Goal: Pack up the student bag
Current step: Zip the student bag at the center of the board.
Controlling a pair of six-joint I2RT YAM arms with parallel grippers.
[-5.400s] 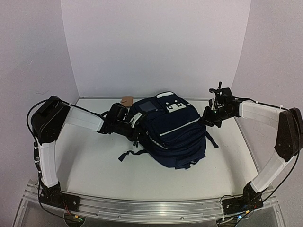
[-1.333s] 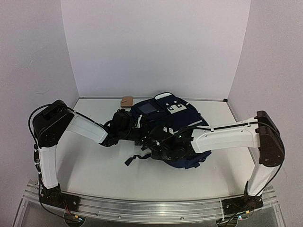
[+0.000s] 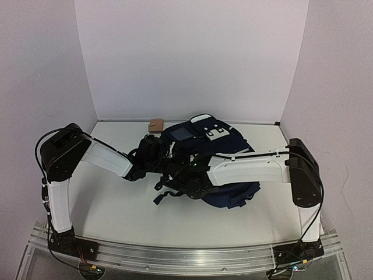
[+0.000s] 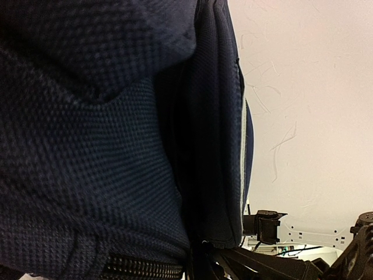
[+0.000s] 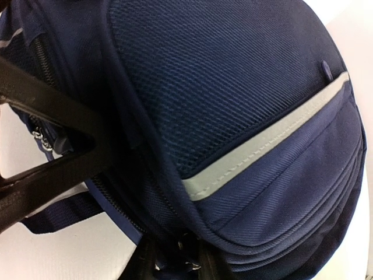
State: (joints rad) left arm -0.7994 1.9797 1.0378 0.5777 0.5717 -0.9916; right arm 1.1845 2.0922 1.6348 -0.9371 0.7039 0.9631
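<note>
The student bag (image 3: 228, 147), navy with a pale grey strip (image 5: 262, 146), lies mid-table. My left gripper (image 3: 156, 156) is at its left side, and dark mesh fabric (image 4: 87, 146) fills the left wrist view down to a zipper (image 4: 140, 268). Its own fingers are hidden there, and it stays shut on the bag's cloth. My right arm reaches across the bag's front. The right gripper (image 3: 189, 185) is at the near-left corner. In the right wrist view the right gripper (image 5: 175, 265) has its fingers close on either side of a small metal zipper pull (image 5: 187, 267).
A small tan object (image 3: 155, 123) lies by the back wall behind the bag. A dark strap (image 3: 166, 195) trails on the white table in front of the bag. A black part of the left arm (image 5: 46, 116) crosses the right wrist view. White walls stand on three sides.
My right gripper has slid left along the bag's front edge to its near-left corner and its jaws have narrowed. The left arm and the bag have stayed put.
</note>
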